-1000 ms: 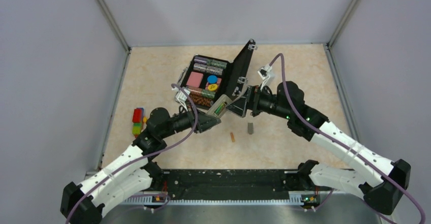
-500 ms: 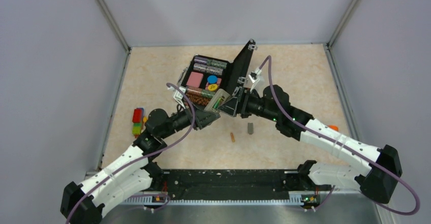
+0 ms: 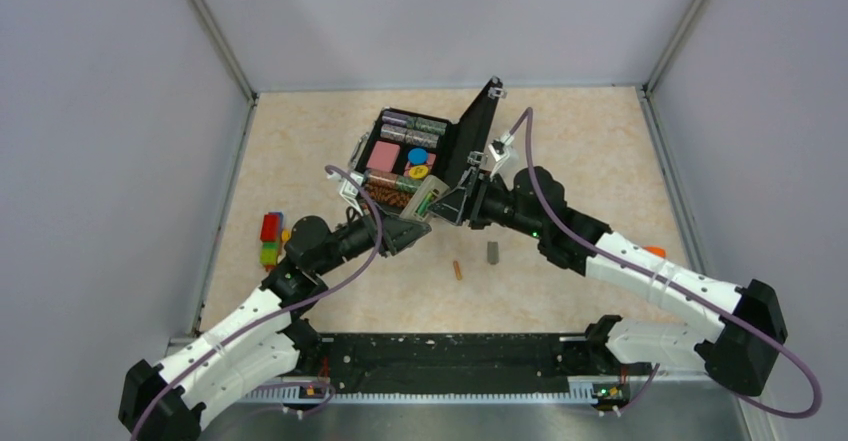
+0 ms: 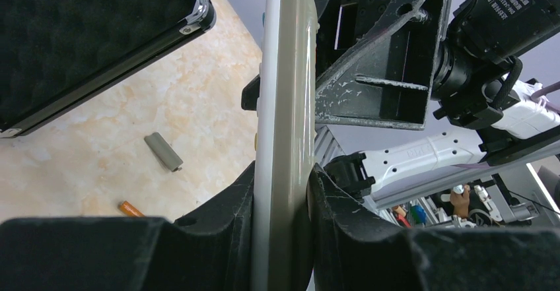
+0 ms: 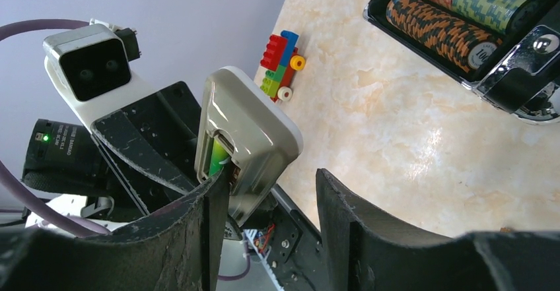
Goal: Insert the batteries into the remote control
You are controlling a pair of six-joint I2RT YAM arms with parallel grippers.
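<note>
Green battery [image 5: 216, 156] sits in the remote control [image 5: 254, 132], gripped tight by the left hand [image 4: 280, 175] above the middle of the surface [image 3: 600, 161]. The right hand [image 5: 272, 177], half open, seems to push it in. Next it must pick up the orange battery [image 3: 458, 270], nearer the near edge.

Chip face: the poker chip [image 5: 484, 52] capping the orange-and-black roll seems to read "100"; the print is small and tilted, so I won't swear to it
Right arm label: white print on the right arm's black housing [image 4: 505, 0]; I can't make out the characters
Left arm label: white print on the left arm's black housing [image 5: 56, 149]; too blurred for me
Arm link: faint lettering on the white arm link [image 4: 422, 151]; illegible
</note>
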